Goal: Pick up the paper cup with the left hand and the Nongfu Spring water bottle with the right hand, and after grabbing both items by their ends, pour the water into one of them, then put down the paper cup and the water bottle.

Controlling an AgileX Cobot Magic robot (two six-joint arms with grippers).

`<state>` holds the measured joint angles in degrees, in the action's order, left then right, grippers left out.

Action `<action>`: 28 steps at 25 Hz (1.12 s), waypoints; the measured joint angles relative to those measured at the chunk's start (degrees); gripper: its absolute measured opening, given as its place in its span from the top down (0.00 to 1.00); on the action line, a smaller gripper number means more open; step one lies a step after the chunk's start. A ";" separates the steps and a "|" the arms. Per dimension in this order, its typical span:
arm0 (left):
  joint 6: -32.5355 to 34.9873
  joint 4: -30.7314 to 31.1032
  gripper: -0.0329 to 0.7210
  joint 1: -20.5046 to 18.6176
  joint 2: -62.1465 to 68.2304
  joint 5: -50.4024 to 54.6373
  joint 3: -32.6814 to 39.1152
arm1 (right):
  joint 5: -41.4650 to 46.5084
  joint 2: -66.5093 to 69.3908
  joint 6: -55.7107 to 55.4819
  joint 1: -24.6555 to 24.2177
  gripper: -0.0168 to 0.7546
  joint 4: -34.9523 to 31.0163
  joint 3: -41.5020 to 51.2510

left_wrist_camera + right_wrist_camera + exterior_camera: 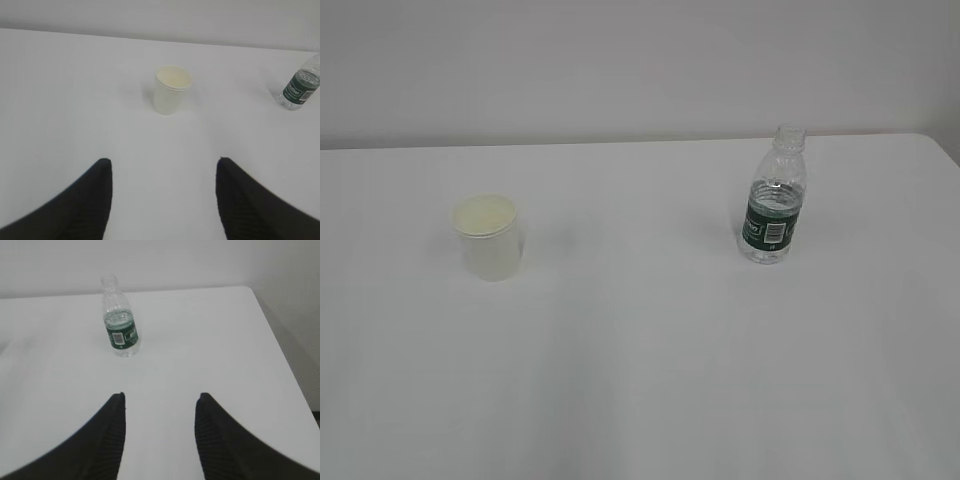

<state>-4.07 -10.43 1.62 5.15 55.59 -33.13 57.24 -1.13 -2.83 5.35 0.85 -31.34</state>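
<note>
paper cup (490, 238) upright | Nongfu Spring water bottle (773, 196) near table (650, 400) back edge

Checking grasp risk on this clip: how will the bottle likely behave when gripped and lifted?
The bottle looks thin and ribbed, so it may flex under squeeze. Tall, narrow and partly filled, it could tip if nudged. Capless, it may spill when tilted.

The work surface is a white table (640, 380) with a matte, unmarked top. Its far edge meets a plain pale wall (620, 60). In the right wrist view, the table's right edge drops off to a darker floor area (315, 415).
</note>
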 joint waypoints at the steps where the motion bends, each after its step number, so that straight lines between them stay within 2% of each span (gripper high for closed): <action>1: 1.28 -0.22 0.35 0.00 1.55 -0.31 -0.73 | -1.18 0.15 0.95 0.00 0.52 -0.85 -0.04; 5: 5.36 -0.49 0.35 0.00 7.15 -1.31 -3.08 | -5.27 2.67 3.66 0.00 0.52 -2.37 -0.08; 9: 6.71 -0.49 0.36 0.00 10.93 -5.67 -4.05 | -8.04 4.85 4.34 0.00 0.52 -2.61 -0.46; 16: 6.95 -0.65 0.36 0.00 15.85 -21.32 -4.05 | -16.90 7.49 4.41 0.00 0.52 -2.80 -1.08; 28: 7.05 2.13 0.36 0.00 23.42 -28.22 -4.05 | -31.23 18.03 4.54 0.00 0.52 -2.80 -1.08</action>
<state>2.98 -8.29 1.62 28.57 27.37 -37.19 26.01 16.90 1.72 5.35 -1.95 -32.42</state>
